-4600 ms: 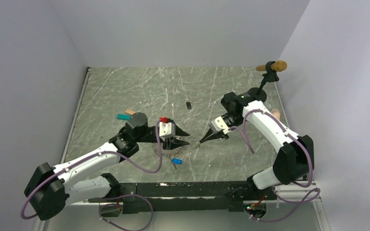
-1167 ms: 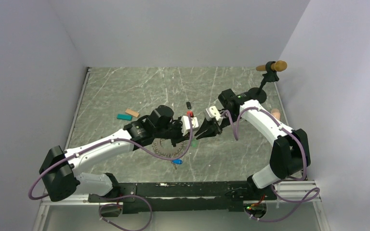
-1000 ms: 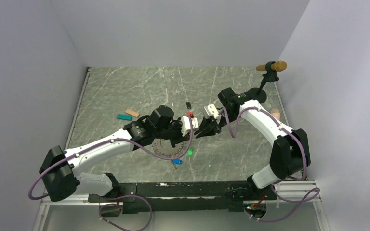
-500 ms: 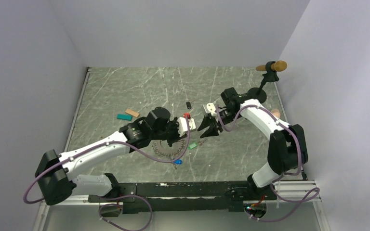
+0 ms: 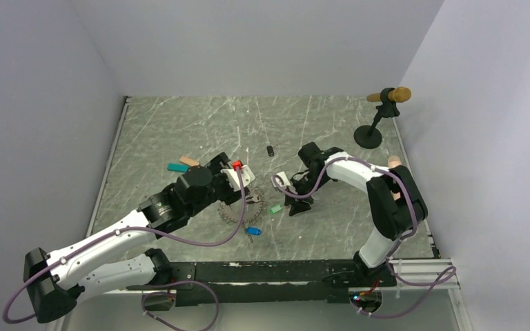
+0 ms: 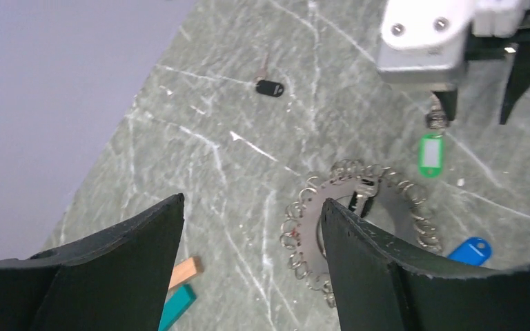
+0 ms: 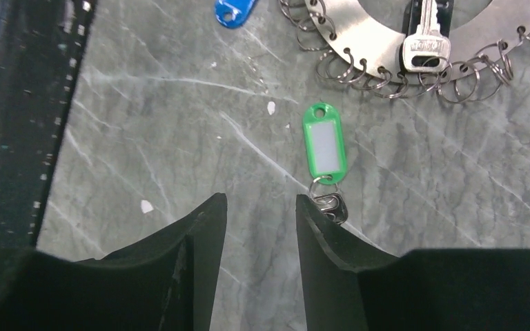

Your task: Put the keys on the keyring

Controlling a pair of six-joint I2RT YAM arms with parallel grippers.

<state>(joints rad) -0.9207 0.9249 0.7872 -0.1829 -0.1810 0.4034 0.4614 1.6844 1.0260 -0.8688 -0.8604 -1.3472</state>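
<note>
On the gray stone table [image 5: 179, 124], the green key [image 7: 324, 146] lies flat, near the keyring [image 7: 359, 34] but not touching it. It is not on the ring. A little metal loop at one end of the green tag sits right up against the tip of one finger [image 7: 331, 255] of the right gripper [image 7: 260, 200]. I cannot tell if they touch. The right gripper points down at the table. Its jaws are a little way apart, with only bare table between them, so they hold nothing.

The blue key [image 7: 233, 10] lies flat too, just beside the keyring, on the side closer to the arm bases. It is not on the ring either.

The keyring is a flat gray metal ring with lots of tiny wire loops all round its edge. It lies flat on the table, and one silver key [image 7: 426, 38] rests on it.

The left gripper [image 6: 252, 203] hangs over the table next to the ring. Its jaws are wide apart and hold nothing.

Farther back lies a small black thing [image 6: 270, 87]. A tan block [image 6: 183, 271] and a teal block [image 6: 176, 307] lie close together, well apart from the ring. A black stand with a brown top [image 5: 379, 117] is at the far right of the table.
</note>
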